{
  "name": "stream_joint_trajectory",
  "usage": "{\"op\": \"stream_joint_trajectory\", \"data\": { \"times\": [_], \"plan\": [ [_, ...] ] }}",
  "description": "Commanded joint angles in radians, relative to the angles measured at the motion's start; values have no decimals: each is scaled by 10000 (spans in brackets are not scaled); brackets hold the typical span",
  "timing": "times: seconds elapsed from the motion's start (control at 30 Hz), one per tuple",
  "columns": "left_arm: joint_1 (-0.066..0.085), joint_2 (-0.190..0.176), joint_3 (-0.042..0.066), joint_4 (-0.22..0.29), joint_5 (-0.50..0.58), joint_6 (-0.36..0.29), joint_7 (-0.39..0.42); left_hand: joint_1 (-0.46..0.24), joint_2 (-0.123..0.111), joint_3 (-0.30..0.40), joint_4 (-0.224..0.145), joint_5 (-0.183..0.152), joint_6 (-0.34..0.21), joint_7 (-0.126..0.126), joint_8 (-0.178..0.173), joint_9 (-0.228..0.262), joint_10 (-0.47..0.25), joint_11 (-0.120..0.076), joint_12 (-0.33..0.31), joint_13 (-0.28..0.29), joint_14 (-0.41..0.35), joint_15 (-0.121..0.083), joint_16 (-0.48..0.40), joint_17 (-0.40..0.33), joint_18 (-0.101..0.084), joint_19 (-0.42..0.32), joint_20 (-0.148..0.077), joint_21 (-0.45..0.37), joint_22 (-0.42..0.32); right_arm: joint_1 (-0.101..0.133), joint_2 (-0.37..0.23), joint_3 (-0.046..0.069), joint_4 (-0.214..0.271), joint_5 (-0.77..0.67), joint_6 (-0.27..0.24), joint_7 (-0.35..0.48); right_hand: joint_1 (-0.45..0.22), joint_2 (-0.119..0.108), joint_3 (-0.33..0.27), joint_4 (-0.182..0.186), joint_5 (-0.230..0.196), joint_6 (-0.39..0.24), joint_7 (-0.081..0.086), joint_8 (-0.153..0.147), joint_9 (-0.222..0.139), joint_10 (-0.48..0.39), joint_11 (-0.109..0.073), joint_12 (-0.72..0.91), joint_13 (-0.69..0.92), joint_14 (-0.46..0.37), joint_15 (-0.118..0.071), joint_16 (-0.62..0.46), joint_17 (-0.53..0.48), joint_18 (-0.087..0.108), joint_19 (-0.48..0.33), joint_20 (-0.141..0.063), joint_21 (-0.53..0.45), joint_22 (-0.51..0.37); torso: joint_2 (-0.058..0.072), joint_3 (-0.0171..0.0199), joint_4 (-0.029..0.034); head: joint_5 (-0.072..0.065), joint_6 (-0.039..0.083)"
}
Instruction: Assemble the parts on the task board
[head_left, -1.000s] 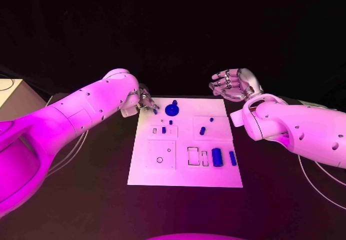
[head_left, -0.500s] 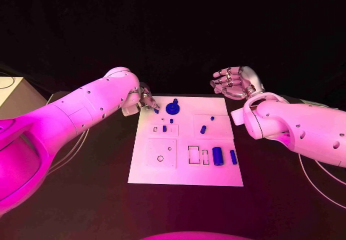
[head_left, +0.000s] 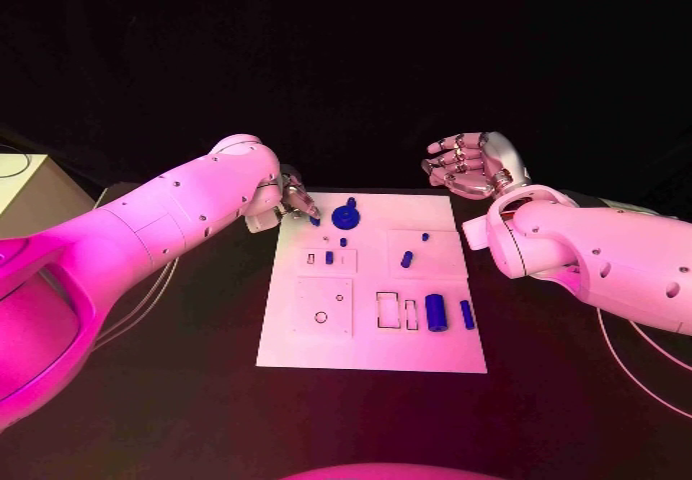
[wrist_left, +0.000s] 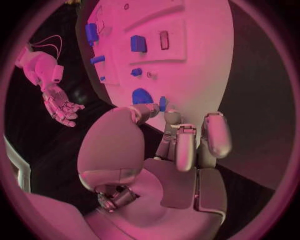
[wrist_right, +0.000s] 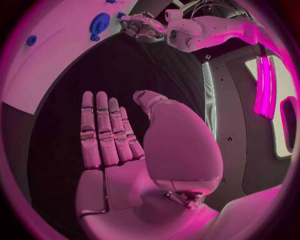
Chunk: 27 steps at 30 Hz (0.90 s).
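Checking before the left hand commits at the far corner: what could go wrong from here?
1. The left hand works at the task board's far left corner beside the round blue part; a slip could knock it.
2. A push there might slide the board.
3. The right hand hangs open off the board, so nothing steadies it.

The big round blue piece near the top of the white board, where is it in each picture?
Head view: the round blue part sits at the task board's far end, beside the left hand.
Left wrist view: the same part lies just beyond that hand's fingertips.
Right wrist view: it lies on the board near the left hand.
Shared landmark: the left hand.
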Motion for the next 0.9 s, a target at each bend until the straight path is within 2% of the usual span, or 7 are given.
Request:
{"op": "stream_joint_trajectory", "data": {
  "times": [0.03,0.17,0.2,0.33,0.47,0.67,0.9],
  "plan": [
    [10,-63,1,140,308,-375,67,-154,-10,1603,-1682,285,158,-55,25,904,151,-34,92,117,699,-62,70,1700,-121,141,-5,108,138,0,11,4,-1,13,-23,188,-30,27,17,-18,36,32,172,28,-10,31,-14,36,-8,82,-7,-32,-13,133,-31,-30,18,-16,-16,-1,8,18,27],
    [10,-254,-1,427,406,-486,61,-253,-65,1646,-1781,590,266,-87,17,920,281,-68,149,225,736,-94,105,1776,-144,220,-31,182,255,-3,-3,3,-9,22,-22,188,-30,27,17,-18,36,32,172,28,-10,31,-14,36,-8,82,-7,-32,-13,133,-31,-30,18,-16,-26,0,25,44,50],
    [10,-326,-2,539,429,-525,60,-301,-95,1659,-1823,770,323,-104,11,925,350,-86,179,283,757,-112,125,1821,-154,254,-45,214,306,-4,-10,3,-11,26,-21,188,-34,27,18,-16,47,32,173,28,-11,31,-13,37,-11,82,-7,-36,-14,133,-31,-30,18,-21,-36,0,33,44,58],
    [10,-688,-21,1111,470,-666,51,-409,-148,1666,-1888,1118,447,-153,2,940,539,-133,266,447,810,-158,179,1941,-200,404,-86,336,522,-12,-44,3,-11,36,-26,188,-51,30,23,-8,81,31,175,28,-14,29,-10,38,-21,82,-4,-47,-16,131,-30,-30,17,-37,-95,10,96,45,58],
    [9,-1126,-61,1809,497,-838,41,-440,-161,1671,-1905,1210,485,-171,1,945,584,-151,274,467,820,-174,186,1958,-218,459,-101,381,602,-23,-57,2,-14,40,-64,199,-59,33,27,-3,99,29,177,27,-15,26,-10,38,-26,82,-3,-54,-17,131,-31,-29,17,-45,-130,13,126,69,59],
    [2,-1772,-249,2883,591,-1196,42,-455,-166,1677,-1918,1255,515,-186,0,948,635,-165,297,511,830,-187,195,1979,-237,518,-111,426,686,-47,-77,1,-46,44,-89,208,-59,28,32,-7,124,21,178,23,-19,17,-7,35,-36,76,-1,-66,-19,129,-33,-28,15,-59,-186,26,166,56,39],
    [-60,-2265,-453,3755,763,-1606,58,-463,-173,1685,-1932,1275,542,-199,0,950,675,-178,313,540,833,-198,196,1982,-255,572,-119,469,766,-71,-118,0,-72,58,-91,202,-59,28,32,-7,124,21,178,23,-19,17,-7,35,-36,76,-1,-66,-19,129,-33,-28,15,-59,-234,16,207,54,4]
  ]
}}
